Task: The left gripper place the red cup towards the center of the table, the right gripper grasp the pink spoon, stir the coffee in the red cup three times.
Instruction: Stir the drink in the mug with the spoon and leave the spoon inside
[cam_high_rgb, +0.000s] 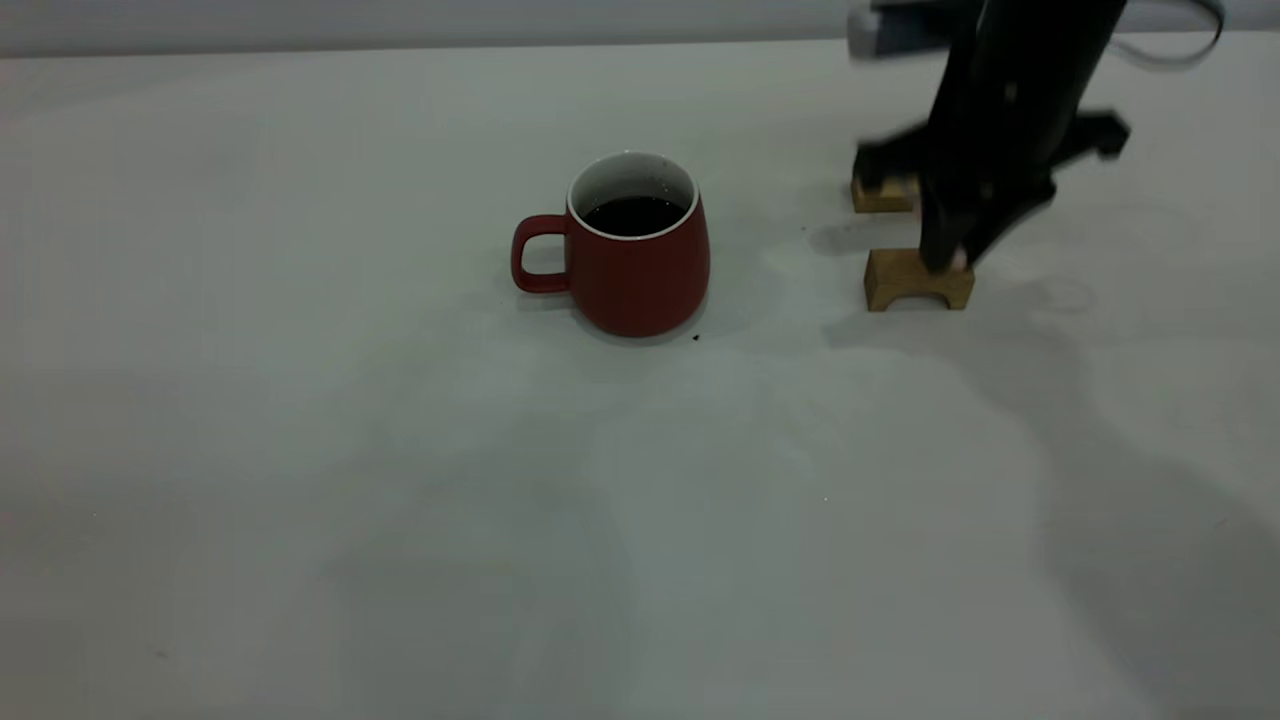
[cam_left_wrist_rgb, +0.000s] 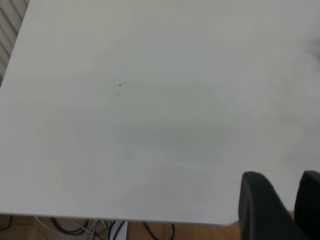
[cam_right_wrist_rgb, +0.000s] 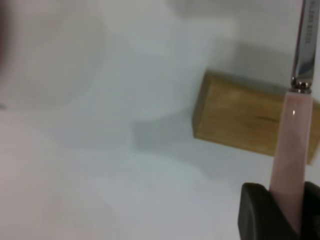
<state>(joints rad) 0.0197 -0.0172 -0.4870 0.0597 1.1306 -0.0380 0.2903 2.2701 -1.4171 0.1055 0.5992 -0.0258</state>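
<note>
The red cup (cam_high_rgb: 634, 248) stands upright near the middle of the table (cam_high_rgb: 300, 450), handle at nine o'clock, coffee (cam_high_rgb: 633, 215) dark inside; placing looks done. The left gripper (cam_left_wrist_rgb: 280, 207) is away from it over bare tabletop; whether it is clenched I cannot tell. At the cup's three o'clock the right gripper (cam_high_rgb: 955, 262), arm steeply down, grasps the pink spoon (cam_right_wrist_rgb: 290, 150) over a wooden block (cam_high_rgb: 918, 279). Next, I judge: lift it clear and carry it to the cup.

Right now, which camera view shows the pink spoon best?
The right wrist view: the pink spoon is close, its pink handle between the right gripper's fingers, lying over a wooden block. The exterior view hides it behind the arm. The left wrist view shows none of it.
</note>
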